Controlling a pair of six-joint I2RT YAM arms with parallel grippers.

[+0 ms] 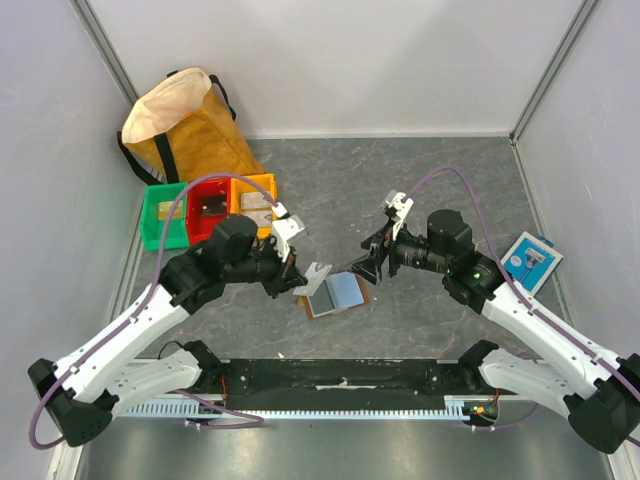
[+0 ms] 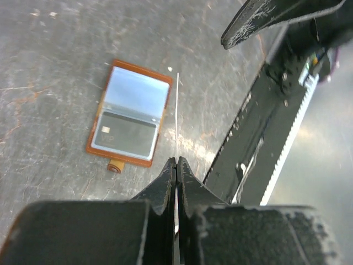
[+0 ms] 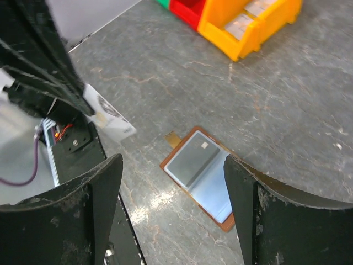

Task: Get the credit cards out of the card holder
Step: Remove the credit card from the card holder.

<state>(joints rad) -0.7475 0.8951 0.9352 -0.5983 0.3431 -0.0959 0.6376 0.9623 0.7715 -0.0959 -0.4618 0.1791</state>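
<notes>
Tan bag (image 1: 185,125); coloured bins (image 1: 213,185); blue-white packet (image 1: 528,260).

card holder (image 3: 201,176) corner behind right fingers (image 3: 287,221), bins (image 3: 223,36) cut off

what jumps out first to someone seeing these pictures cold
The brown card holder lies open at the middle of the table, a dark card in one pocket, with the right pincer spread wide above it. Beside it the left pincer is shut on a white card. Bright bins stand back left.
</notes>
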